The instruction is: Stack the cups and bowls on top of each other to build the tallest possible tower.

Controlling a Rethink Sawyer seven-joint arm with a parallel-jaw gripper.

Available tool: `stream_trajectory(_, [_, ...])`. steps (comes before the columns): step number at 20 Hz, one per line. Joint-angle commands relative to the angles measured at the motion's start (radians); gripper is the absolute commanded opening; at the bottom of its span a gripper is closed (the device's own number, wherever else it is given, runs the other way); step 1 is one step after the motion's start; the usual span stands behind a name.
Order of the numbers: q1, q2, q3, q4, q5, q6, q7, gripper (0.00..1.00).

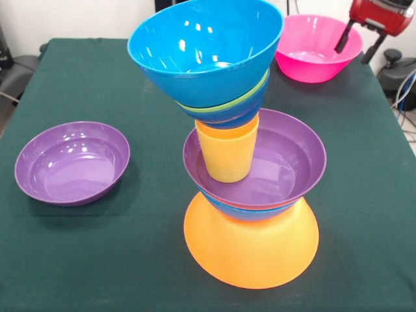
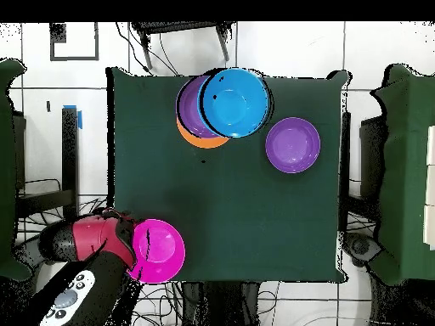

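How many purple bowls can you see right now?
2. One purple bowl sits alone on the table; the other purple bowl is in the tower, holding the yellow cup. Others may be hidden.

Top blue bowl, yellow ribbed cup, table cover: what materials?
The large bright blue bowl topping the stack looks like glossy moulded plastic, given its sharp highlights. The yellow ribbed cup seems a duller, slightly translucent plastic. The dark green table cover looks like matte cloth or felt, with no glare.
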Motion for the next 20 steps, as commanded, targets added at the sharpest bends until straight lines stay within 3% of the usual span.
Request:
stream_trajectory(1, [-0.011,0.116,0.125,0.037,0.046,-0.098,0.217,1.0])
stream_trajectory(7, [-0.001,0.131,0.089,0.029,0.044,-0.049,0.206,1.0])
stream_trajectory(20, [0.004,0.057,0.104,0.071,0.055,0.038,0.205,1.0])
